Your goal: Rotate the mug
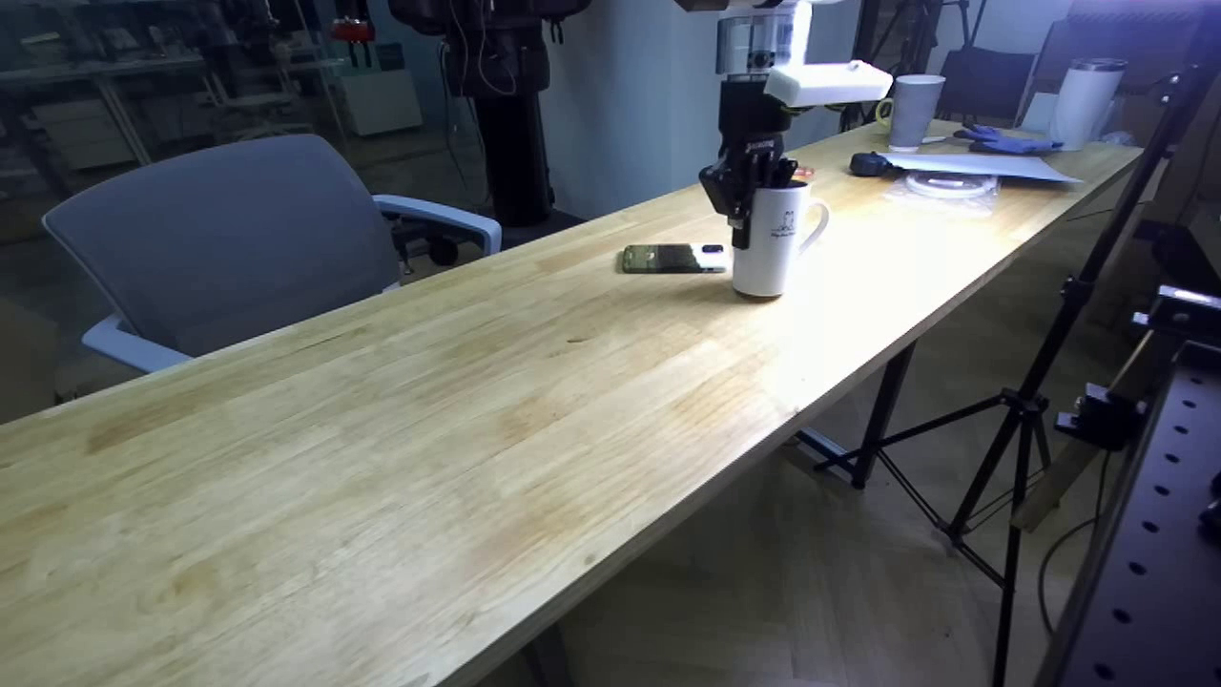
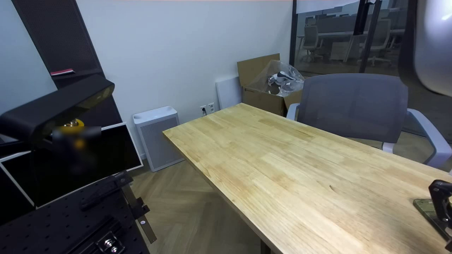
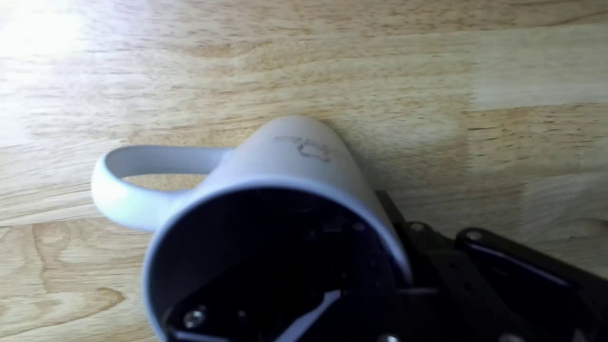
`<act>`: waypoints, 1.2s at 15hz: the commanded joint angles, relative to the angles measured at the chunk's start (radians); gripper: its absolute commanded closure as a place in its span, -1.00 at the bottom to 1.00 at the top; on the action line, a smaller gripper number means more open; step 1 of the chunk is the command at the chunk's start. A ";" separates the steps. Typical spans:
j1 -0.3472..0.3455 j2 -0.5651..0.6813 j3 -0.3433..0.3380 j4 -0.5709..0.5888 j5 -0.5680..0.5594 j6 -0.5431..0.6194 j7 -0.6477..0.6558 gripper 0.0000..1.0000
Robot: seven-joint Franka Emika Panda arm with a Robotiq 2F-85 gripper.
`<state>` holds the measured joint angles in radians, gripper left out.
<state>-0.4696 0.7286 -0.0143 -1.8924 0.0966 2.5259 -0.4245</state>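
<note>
The white mug [image 1: 766,243] stands upright on the wooden table in an exterior view, its handle pointing to the right. I cannot tell whether its base touches the table. In the wrist view the mug [image 3: 294,156] shows its dark interior, a small print on its side and its handle at the left. My gripper [image 1: 746,212] straddles the mug's wall from above, one finger inside and one pressed along the outside. The wrist view shows this gripper [image 3: 377,221] closed on the wall by the rim; the inner fingertip is dark. In an exterior view the gripper [image 2: 444,204] is partly cut off and the mug is out of view.
A phone-like object [image 1: 668,258] lies on the table [image 1: 458,458] close beside the mug. Farther back are a grey cup [image 1: 918,107], a white tumbler [image 1: 1086,105], a blue glove [image 1: 1011,141] and a bagged white ring [image 1: 949,185]. A chair [image 1: 229,239] stands at the table's edge.
</note>
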 commanded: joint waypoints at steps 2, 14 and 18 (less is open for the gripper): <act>0.046 -0.007 -0.046 0.009 -0.129 -0.033 -0.104 0.96; 0.025 -0.025 -0.023 -0.014 -0.316 -0.043 -0.585 0.96; 0.014 -0.031 -0.009 -0.017 -0.311 -0.055 -0.797 0.96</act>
<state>-0.4411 0.7262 -0.0440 -1.8920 -0.2158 2.4931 -1.0918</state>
